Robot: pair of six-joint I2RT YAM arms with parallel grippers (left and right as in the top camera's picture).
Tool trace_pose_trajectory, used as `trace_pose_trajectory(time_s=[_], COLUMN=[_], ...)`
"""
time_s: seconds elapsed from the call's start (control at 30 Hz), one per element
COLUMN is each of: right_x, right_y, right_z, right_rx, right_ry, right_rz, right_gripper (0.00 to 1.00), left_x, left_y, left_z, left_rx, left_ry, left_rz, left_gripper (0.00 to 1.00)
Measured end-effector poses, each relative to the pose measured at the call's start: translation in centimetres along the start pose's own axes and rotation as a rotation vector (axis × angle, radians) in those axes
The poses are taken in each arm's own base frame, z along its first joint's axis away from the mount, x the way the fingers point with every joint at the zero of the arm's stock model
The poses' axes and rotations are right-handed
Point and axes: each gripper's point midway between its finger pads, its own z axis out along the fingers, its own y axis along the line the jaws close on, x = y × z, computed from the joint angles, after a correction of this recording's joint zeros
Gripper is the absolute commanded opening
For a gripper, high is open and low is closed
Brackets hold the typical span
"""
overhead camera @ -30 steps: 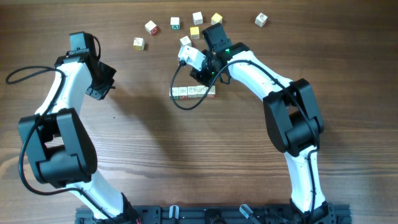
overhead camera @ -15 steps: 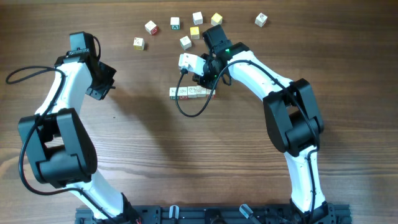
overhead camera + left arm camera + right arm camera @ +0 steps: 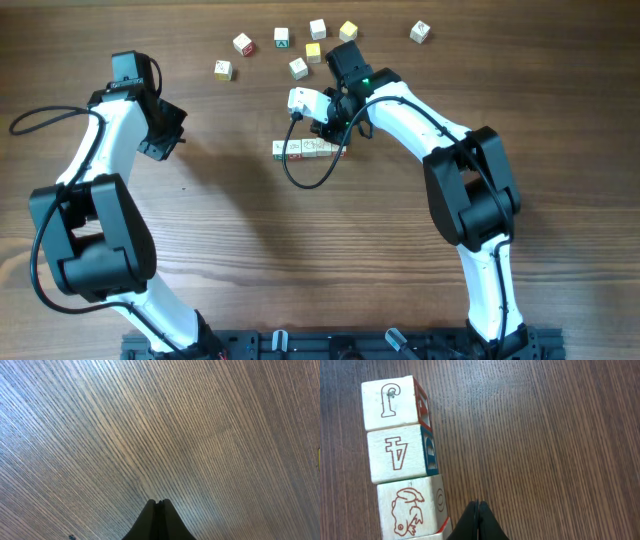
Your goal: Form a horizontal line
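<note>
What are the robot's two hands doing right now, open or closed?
Left gripper: closed, holding nothing.
Right gripper: closed, holding nothing, beside the row of cubes.

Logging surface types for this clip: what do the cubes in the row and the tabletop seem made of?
The row of cubes: probably bare pale wood, matte, with faint grain and red outline prints on top; side faces show blue and red print. The table: wood or wood-look laminate, brown with fine straight grain and a soft sheen; which one cannot be told.
</note>
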Motion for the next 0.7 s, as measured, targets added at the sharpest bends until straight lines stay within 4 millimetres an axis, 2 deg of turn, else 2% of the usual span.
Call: trace_pose_trajectory(time_s=[0.7], right_x=[0.14], right_y=[0.62], right_z=[-0.01], right_rx=[-0.028], right_ry=[0.002], right_rz=[0.01], right_gripper=[0.04], left_x=[0.0], left_y=[0.0], left_z=[0.0], left_rx=[0.0], left_ry=[0.0], left_rz=[0.0], left_gripper=[0.04])
